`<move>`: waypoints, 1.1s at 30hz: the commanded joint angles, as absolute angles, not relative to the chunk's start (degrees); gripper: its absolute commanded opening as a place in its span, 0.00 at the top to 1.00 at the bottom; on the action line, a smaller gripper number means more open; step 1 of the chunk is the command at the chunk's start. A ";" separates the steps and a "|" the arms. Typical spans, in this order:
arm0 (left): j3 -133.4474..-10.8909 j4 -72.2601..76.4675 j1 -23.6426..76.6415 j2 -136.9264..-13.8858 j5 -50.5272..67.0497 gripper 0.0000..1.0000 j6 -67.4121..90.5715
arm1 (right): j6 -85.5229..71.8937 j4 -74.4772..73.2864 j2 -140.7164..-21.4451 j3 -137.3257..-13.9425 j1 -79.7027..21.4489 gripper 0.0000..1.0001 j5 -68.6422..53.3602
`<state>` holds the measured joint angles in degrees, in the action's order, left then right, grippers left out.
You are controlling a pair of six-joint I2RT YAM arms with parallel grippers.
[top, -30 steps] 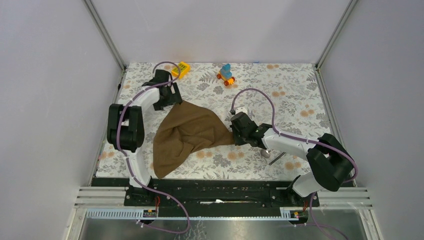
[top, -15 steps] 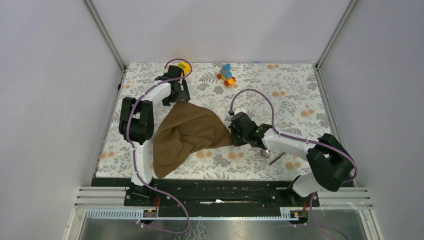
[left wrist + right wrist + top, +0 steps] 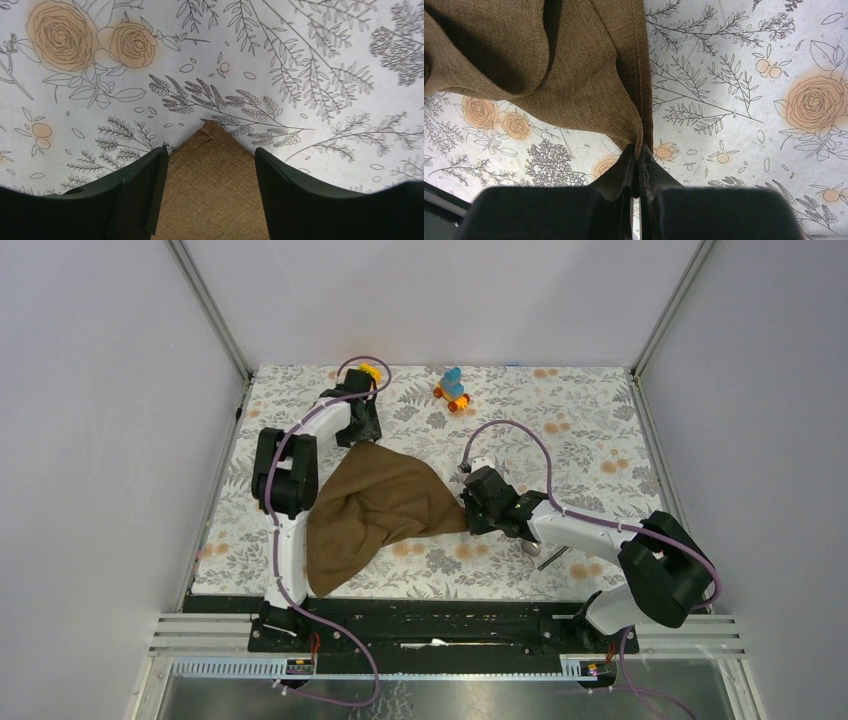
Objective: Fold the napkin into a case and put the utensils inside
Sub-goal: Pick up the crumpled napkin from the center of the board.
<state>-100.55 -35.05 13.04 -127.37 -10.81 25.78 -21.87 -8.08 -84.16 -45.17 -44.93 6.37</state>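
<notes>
At napkin (image 3: 375,505) far corner, L gripper (image 3: 207,162) straddling corner tip, fingers standing apart, not pinching. R gripper (image 3: 639,156) clamping napkin's right corner, fingers pressing tight on cloth. 1 napkin lying rumpled, unfolded, on tablecloth (image 3: 600,430). 2 utensils lying just right of napkin: spoon (image 3: 531,547), dark stick (image 3: 553,557). 2 toys sitting beyond napkin: yellow block (image 3: 371,369), blue toy (image 3: 452,388).

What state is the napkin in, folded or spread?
Neither. The napkin lies rumpled and unfolded, with one corner pinched in the shut right gripper and another between the jaws of the open left gripper.
</notes>
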 commanded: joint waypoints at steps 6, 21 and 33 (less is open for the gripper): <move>-101.76 -36.07 13.02 -128.75 -13.46 0.32 26.16 | -21.81 -7.91 -83.69 -46.58 -44.65 1.00 6.15; -103.37 -37.44 13.02 -126.69 -12.76 1.00 24.38 | -22.38 -8.97 -82.27 -47.67 -43.23 1.00 9.97; -114.76 -39.10 8.09 -105.26 -4.97 1.00 25.19 | -12.01 -21.48 -84.00 -72.07 -33.23 1.00 21.11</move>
<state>-106.67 -40.01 10.09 -117.19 -6.90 23.86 -18.83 -17.02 -84.99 -62.46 -33.34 14.13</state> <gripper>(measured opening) 0.022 0.037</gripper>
